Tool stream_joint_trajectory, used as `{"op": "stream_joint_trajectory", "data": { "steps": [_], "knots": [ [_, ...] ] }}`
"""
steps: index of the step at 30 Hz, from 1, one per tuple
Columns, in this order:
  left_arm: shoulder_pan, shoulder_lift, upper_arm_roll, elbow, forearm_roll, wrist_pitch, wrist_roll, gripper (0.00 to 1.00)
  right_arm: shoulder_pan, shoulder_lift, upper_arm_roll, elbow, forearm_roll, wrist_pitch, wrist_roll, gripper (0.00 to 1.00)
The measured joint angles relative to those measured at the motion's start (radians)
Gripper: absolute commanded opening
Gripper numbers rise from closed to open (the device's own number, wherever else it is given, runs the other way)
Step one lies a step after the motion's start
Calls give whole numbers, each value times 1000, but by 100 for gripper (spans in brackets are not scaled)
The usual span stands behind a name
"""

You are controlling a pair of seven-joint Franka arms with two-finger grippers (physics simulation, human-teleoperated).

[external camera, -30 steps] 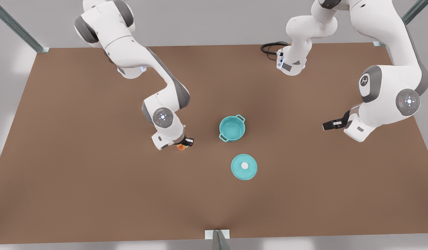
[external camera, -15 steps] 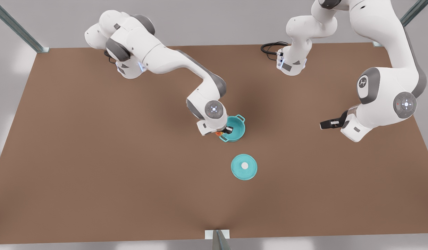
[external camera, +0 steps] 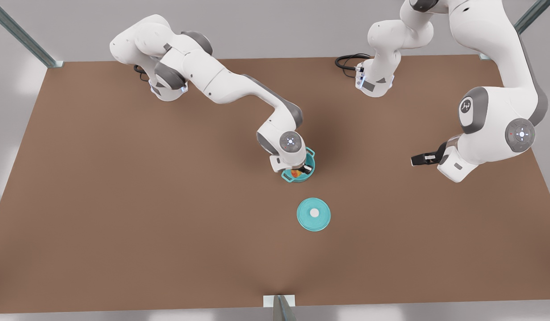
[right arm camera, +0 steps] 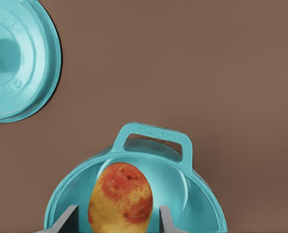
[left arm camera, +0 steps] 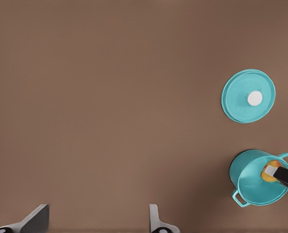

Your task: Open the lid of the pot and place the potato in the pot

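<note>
The teal pot [external camera: 308, 177] stands at the table's middle, uncovered. My right gripper [external camera: 300, 170], on the arm at the front view's left, hangs over its mouth. In the right wrist view the yellow and orange-red potato [right arm camera: 120, 199] sits between the right gripper's [right arm camera: 118, 219] fingers above the pot's inside [right arm camera: 182, 187], with a thin gap on each side, so the fingers stand open. The pot lid [external camera: 313, 214] lies flat on the table in front of the pot, knob up. My left gripper [external camera: 421, 159] waits open, far off at the front view's right.
The left wrist view looks across bare brown table at the lid [left arm camera: 248, 95] and pot [left arm camera: 258, 187]. A black cable [external camera: 348, 60] lies by the far arm base. Metal frame posts [external camera: 281, 307] stand at the table's edges.
My right arm swung from the table's left side to over the pot, carrying the potato; its fingers now stand slightly off the potato. The left arm barely shifted.
</note>
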Motion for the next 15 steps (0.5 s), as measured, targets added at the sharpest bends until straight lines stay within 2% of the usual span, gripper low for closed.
{"op": "stream_joint_trajectory", "data": {
  "steps": [4, 6, 7, 10, 12, 15],
  "knots": [
    [-3, 1, -8, 20, 3, 4, 2, 100, 2, -13, -1, 0, -1, -5, 26, 100],
    [-7, 3, -13, 27, 1, 5, 4, 100, -34, -114, -69, -10, -4, -49, 31, 100],
    [-7, 3, -14, 28, 0, 5, 5, 100, -119, -166, -87, -15, -5, -92, 24, 100],
    [-6, 3, -14, 29, 0, 4, 9, 100, -518, -353, -101, -62, -12, -280, -63, 100],
    [-6, 3, -14, 30, 0, 3, 11, 100, -735, -520, -104, -249, -47, -350, -173, 100],
    [2, 3, -12, 31, -3, 2, 16, 100, -858, -734, -104, -540, -97, -370, -352, 100]
  ]
}}
